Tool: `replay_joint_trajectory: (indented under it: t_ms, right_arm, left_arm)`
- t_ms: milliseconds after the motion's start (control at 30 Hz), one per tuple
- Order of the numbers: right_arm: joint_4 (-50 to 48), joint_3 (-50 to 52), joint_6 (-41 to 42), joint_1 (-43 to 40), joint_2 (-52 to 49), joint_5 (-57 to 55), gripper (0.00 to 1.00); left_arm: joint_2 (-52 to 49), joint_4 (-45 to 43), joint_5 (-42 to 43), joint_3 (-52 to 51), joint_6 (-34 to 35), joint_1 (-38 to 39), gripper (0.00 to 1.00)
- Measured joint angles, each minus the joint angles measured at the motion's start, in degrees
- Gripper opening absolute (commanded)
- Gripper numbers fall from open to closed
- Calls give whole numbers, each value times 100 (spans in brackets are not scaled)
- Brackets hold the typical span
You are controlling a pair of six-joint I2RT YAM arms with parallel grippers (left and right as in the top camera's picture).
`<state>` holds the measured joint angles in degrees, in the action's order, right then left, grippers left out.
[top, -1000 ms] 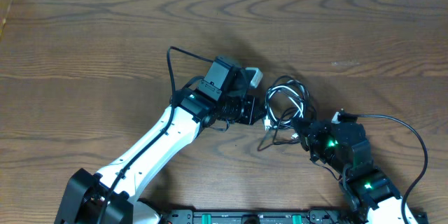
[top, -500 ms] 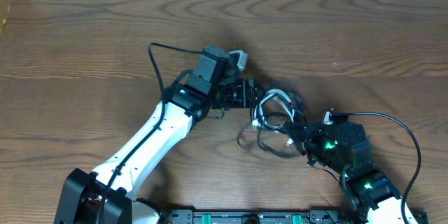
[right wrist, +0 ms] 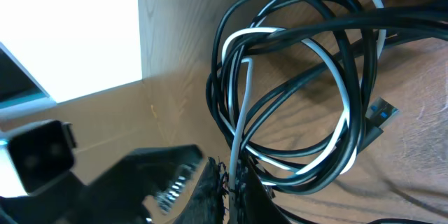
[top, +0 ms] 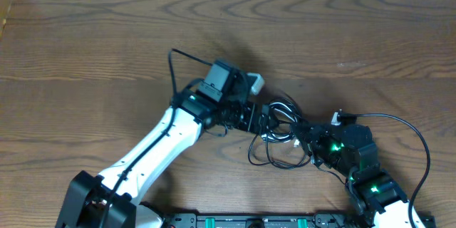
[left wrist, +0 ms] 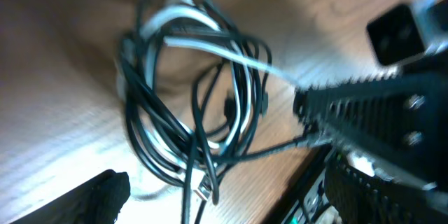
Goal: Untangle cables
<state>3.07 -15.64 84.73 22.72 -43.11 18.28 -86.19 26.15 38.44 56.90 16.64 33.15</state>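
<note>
The cables [top: 279, 134] lie as one looped tangle on the worktop [top: 107, 43], none freed yet, right tool [top: 306, 140] clamped on its strands (left tool [top: 257, 119]: wide open)

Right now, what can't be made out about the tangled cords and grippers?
Overhead: the thin black and white cables are too small to trace crossings; the left gripper and right gripper cover their own jaws.
Left wrist: blur smears the strands.
Right wrist: bottom edge cuts off where strands converge.

L gripper [top: 262, 120] back down-right, cables [top: 280, 141] shifted lower, bundle looser w/ slack loop at bottom-left
</note>
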Motion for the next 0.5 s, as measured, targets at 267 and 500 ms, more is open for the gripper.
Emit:
replay_joint_trajectory:
  t_ms: [267,500]
  right_arm:
    - [-4,0,0,0,0,85,1]
    - [11,0,-11,2,0,188,1]
  left_arm:
    - [-645,-199,-221,-85,138,98,73]
    - [-1231,-713,-291,-96,278,116,8]
